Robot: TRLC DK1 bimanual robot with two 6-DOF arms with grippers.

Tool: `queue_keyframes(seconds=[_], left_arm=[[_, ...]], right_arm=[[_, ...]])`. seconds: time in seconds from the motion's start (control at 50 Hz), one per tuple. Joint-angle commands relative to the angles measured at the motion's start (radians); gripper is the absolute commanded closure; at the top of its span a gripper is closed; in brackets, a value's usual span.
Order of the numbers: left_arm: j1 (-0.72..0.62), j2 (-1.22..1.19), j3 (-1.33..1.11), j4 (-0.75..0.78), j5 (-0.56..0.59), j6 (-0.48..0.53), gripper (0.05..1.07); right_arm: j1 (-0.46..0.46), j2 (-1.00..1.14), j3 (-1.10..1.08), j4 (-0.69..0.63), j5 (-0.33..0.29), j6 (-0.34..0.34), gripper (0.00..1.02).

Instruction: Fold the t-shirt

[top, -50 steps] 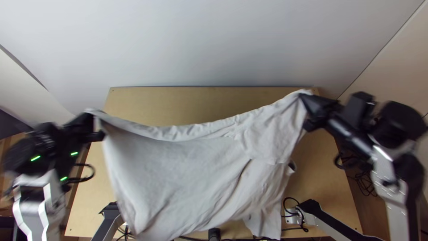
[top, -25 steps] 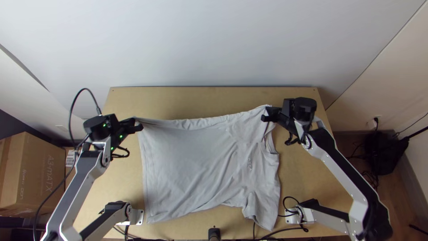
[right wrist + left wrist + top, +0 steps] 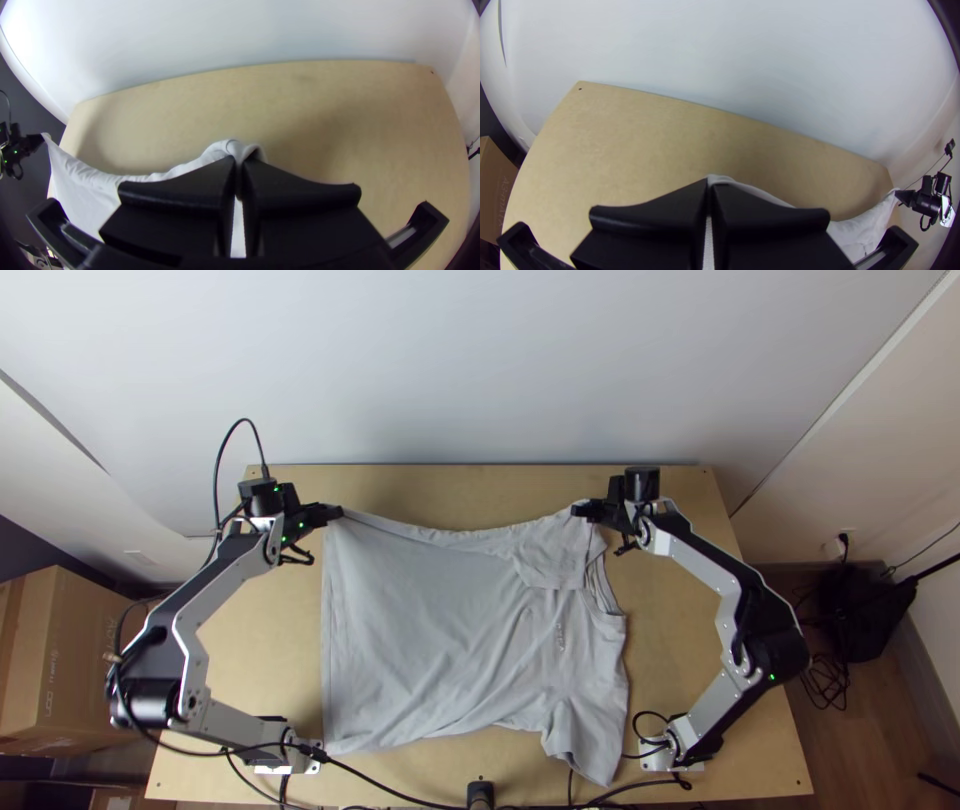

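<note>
Jaws nearly closed, the left gripper (image 3: 335,512) pinches the grey t-shirt (image 3: 430,640) by its far left corner; the right gripper (image 3: 579,510) clenches its far edge toward the right. The shirt lies mostly spread on the table (image 3: 675,640). Left of that stands a printed cardboard box (image 3: 75,660).

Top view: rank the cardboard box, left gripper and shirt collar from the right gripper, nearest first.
From the right gripper:
1. Shirt collar, toward the view's bottom.
2. Left gripper, across the shirt.
3. Cardboard box, far left.
</note>
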Motion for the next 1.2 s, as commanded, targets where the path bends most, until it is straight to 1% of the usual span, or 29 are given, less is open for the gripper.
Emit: queue_keyframes(seconds=[0.0,0.08,0.3,0.4,0.46,0.56,0.72,0.8,0.92,0.98,1.12,1.18], left_arm=[[0.008,0.109,0.112,0.006,0.003,0.02,1.05],[0.01,0.187,0.181,-0.008,0.003,0.029,1.05],[0.011,0.373,0.368,-0.068,0.003,0.029,1.05],[0.01,0.43,0.42,-0.077,0.002,0.023,1.05],[0.01,0.451,0.443,-0.081,0.002,0.02,1.05],[0.008,0.47,0.469,-0.086,0.002,0.017,1.05],[0.005,0.468,0.513,-0.144,0.003,0.005,1.05],[0.005,0.473,0.539,-0.186,0.003,0.003,1.05],[0.008,0.453,0.559,-0.244,0.034,-0.024,1.05],[0.008,0.434,0.561,-0.276,0.046,-0.037,1.05],[0.007,0.408,0.581,-0.41,0.058,-0.05,1.05],[0.011,0.399,0.59,-0.477,0.086,-0.052,1.05]], right_arm=[[-0.022,0.099,0.123,0.013,-0.009,0.015,1.0],[-0.033,0.185,0.229,-0.013,-0.009,0.015,1.0],[-0.062,0.424,0.572,-0.165,-0.009,0.015,1.0],[-0.069,0.507,0.69,-0.231,-0.009,0.016,1.0],[-0.071,0.535,0.727,-0.254,-0.009,0.016,1.0],[-0.074,0.549,0.749,-0.256,-0.009,0.015,1.0],[-0.079,0.559,0.79,-0.271,-0.009,0.015,1.0],[-0.079,0.582,0.856,-0.331,-0.009,0.016,1.0],[-0.076,0.612,0.977,-0.48,-0.018,0.044,1.0],[-0.074,0.604,0.988,-0.51,-0.023,0.066,1.0],[-0.074,0.572,0.989,-0.581,-0.029,0.078,1.0],[-0.074,0.558,0.989,-0.618,-0.032,0.078,1.0]])
